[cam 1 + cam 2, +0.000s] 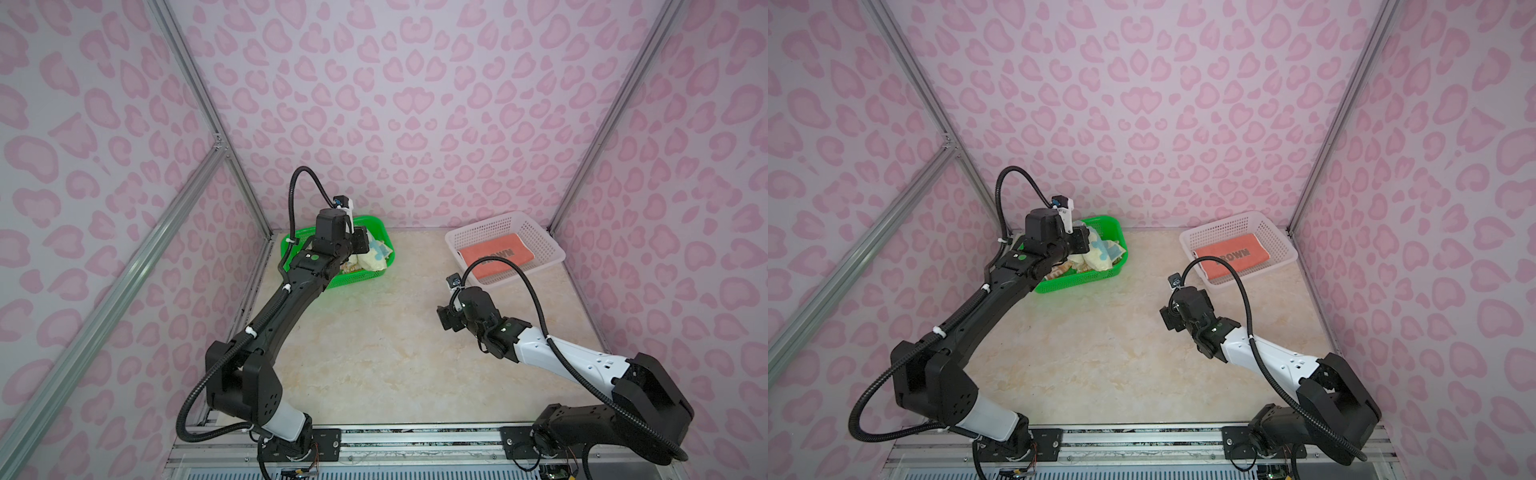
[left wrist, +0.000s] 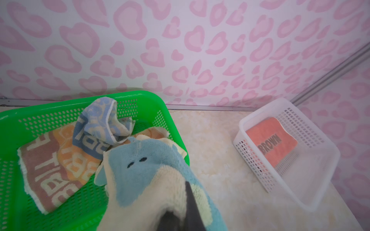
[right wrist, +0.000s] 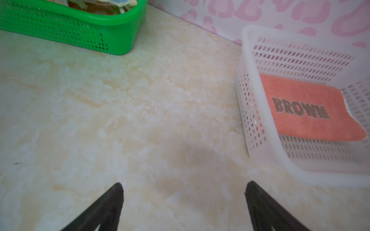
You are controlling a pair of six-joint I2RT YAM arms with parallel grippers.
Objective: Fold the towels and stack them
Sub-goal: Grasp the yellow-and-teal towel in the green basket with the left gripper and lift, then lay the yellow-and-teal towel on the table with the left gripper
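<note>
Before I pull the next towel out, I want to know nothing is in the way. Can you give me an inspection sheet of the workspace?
Surface: marble-look tabletop, bare between the baskets.
Job's things: coral towel lies folded in the white basket; striped lettered towel lies crumpled in the green basket; pale yellow and blue towel rises from that basket into the left gripper.
Clutter: nothing seen.
Grippers: left gripper over the green basket, shut on the pale yellow and blue towel; right gripper open above bare tabletop, holding nothing.
Cables: left arm's hose and right arm's hose loop free; no snag seen.
Surroundings: pink-spotted walls, aluminium frame posts.
</note>
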